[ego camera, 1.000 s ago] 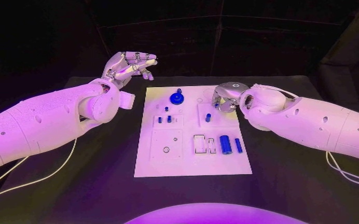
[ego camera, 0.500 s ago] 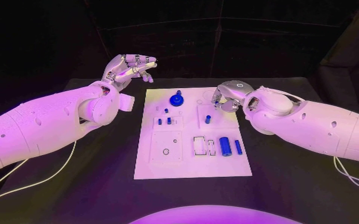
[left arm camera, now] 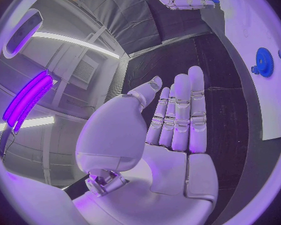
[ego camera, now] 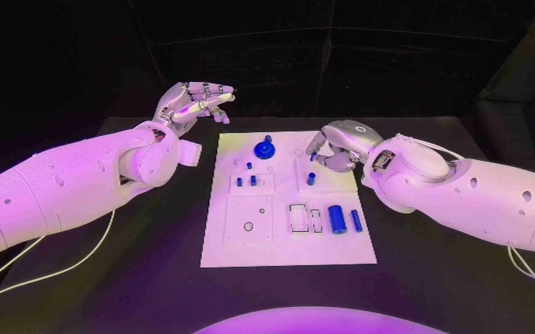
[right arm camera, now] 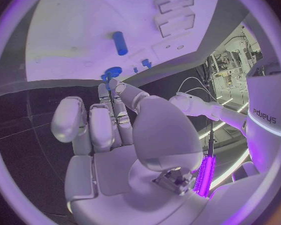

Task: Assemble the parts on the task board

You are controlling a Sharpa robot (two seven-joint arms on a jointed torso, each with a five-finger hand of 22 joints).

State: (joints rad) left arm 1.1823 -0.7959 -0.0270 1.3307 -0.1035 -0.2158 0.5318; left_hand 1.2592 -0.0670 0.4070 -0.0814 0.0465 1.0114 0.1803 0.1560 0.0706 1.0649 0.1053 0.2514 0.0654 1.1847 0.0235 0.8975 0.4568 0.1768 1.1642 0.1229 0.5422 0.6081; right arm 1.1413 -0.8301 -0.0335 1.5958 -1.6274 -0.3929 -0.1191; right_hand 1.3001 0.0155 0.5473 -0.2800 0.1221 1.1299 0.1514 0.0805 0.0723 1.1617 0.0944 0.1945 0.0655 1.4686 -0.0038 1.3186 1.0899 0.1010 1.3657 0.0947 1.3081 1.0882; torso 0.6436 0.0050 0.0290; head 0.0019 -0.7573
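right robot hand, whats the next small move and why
Probably carry the small blue peg in the right robot hand left and nearer the robot, to the white plate with holes on the task board. The hand hovers over the board's far right and seems to hold that peg, lifted clear of the board.

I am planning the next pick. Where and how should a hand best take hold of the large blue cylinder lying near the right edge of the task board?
The large blue cylinder lies flat on the task board, its long axis running away from the robot. Probably best to come from above and pinch its round middle, fingers on its two long sides. A thinner blue pin lies close on one side, a white frame on the other, so the fingers have little room.
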